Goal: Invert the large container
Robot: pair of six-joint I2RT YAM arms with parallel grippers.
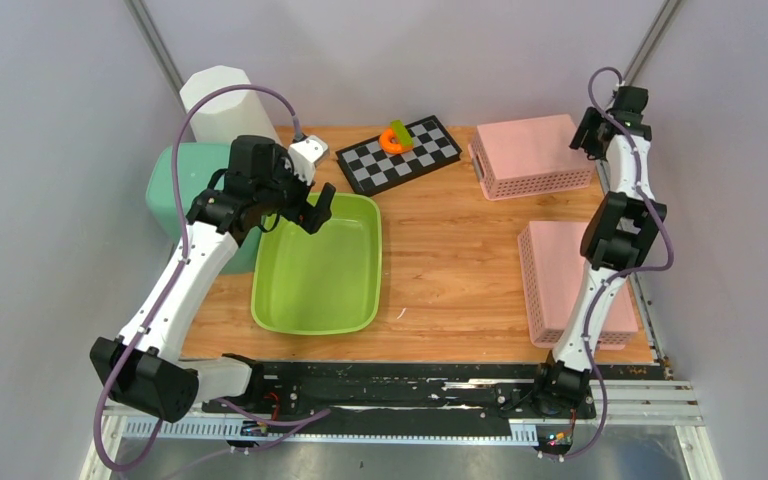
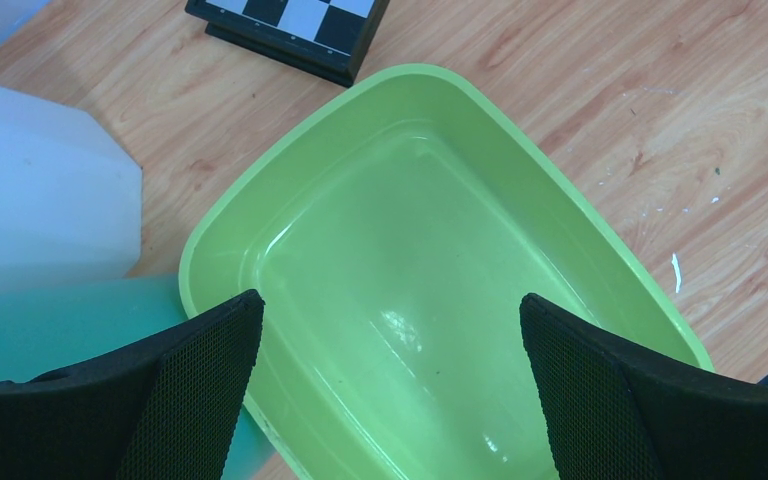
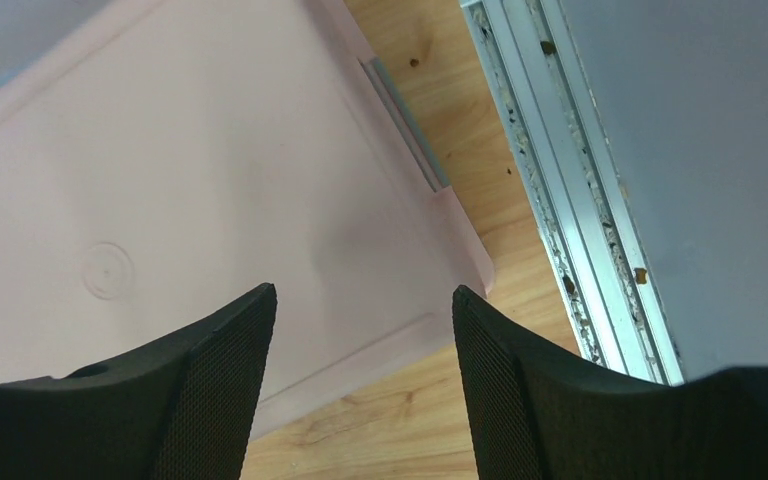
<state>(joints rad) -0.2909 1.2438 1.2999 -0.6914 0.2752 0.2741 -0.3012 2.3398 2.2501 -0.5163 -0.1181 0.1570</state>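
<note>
Green tub (image 1: 318,265) sits upright beside the teal bin (image 1: 165,190), left claw (image 2: 390,302) wide above.

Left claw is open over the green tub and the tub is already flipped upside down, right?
No. The left claw is open over the green tub, but the tub sits open side up, not flipped. The left wrist view looks straight into its empty hollow.
</note>
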